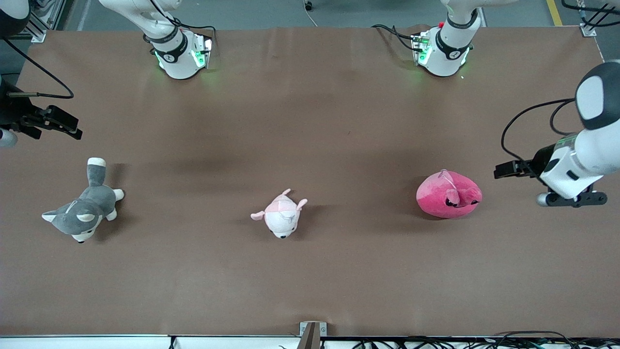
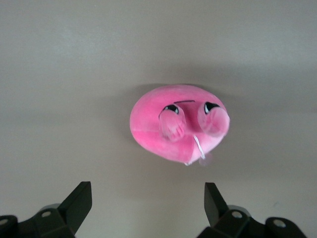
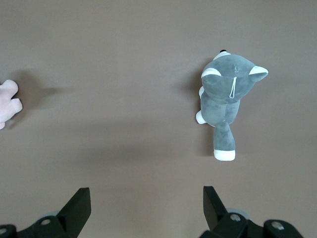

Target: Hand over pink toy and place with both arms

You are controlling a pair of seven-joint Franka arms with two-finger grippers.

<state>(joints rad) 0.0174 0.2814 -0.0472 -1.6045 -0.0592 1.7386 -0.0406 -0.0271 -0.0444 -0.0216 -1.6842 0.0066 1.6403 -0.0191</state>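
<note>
The pink toy [image 1: 448,195], a round hot-pink plush with a lighter patch, lies on the brown table toward the left arm's end. It fills the middle of the left wrist view [image 2: 178,124], snout and ears showing. My left gripper [image 1: 506,169] hangs above the table beside the toy, at the left arm's end, and is apart from it. Its jaws [image 2: 147,191] are open and empty. My right gripper [image 1: 63,123] hangs over the right arm's end of the table, open and empty [image 3: 147,194].
A grey-and-white husky plush [image 1: 85,208] lies at the right arm's end and shows in the right wrist view [image 3: 227,99]. A small pale pink-and-white plush [image 1: 281,215] lies mid-table, its edge in the right wrist view [image 3: 7,106]. The arm bases stand along the table's edge farthest from the front camera.
</note>
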